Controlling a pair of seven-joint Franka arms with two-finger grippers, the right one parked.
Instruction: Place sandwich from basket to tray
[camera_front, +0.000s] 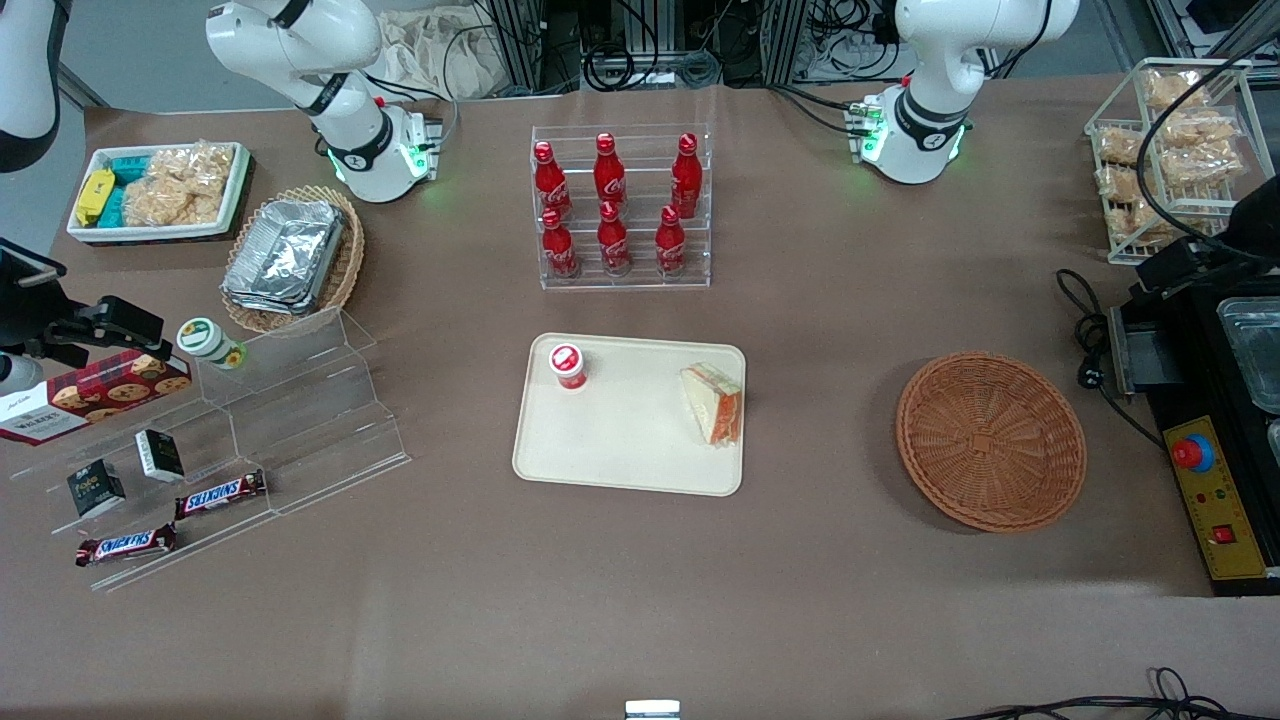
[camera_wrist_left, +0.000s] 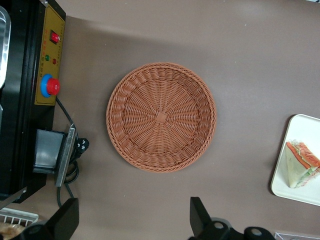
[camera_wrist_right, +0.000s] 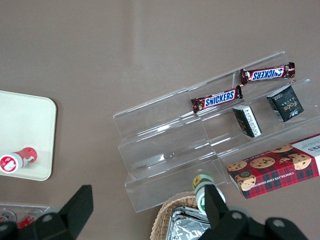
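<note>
The sandwich (camera_front: 713, 402) lies on the cream tray (camera_front: 630, 450), at the tray's edge nearest the round orange-brown basket (camera_front: 990, 440). The basket is empty. The left wrist view looks straight down on the basket (camera_wrist_left: 161, 116), with the sandwich (camera_wrist_left: 300, 165) on a corner of the tray (camera_wrist_left: 307, 130). My left gripper (camera_wrist_left: 132, 222) is open and empty. It hangs high above bare table, beside the basket and farther from the front camera than it. Its dark body shows in the front view (camera_front: 1190, 265).
A small red-capped bottle (camera_front: 568, 365) lies on the tray. A black machine with a red button (camera_front: 1195, 455) stands beside the basket at the working arm's end. A rack of red cola bottles (camera_front: 620, 205) stands farther back. Snack shelves (camera_front: 220, 440) lie toward the parked arm's end.
</note>
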